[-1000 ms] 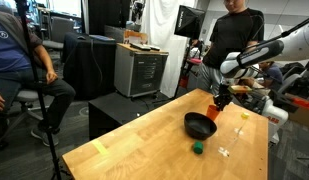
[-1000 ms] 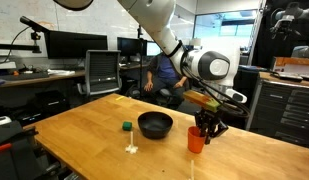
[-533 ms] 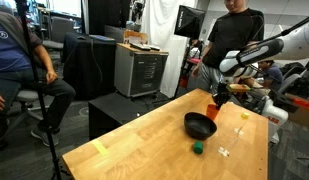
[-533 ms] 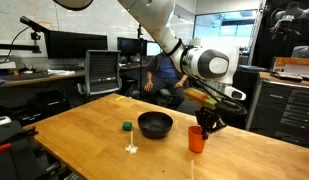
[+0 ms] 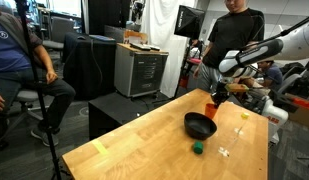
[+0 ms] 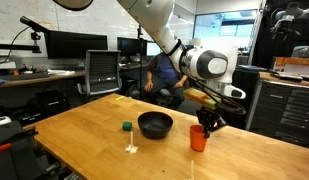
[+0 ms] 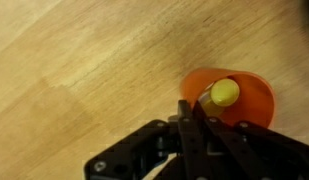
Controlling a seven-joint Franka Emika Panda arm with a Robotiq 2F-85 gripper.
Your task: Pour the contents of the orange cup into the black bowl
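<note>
Orange cup (image 6: pixel 198 138) upright; end effector (image 6: pixel 206 125) at rim.

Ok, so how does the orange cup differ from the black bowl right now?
The orange cup is narrow and tall for its width; the black bowl is wide and low. The cup holds a yellow piece, seen in the wrist view; the bowl's contents I can't tell. The pincer grips the cup's rim, while the bowl stands untouched. Both are upright and open-topped.
</note>
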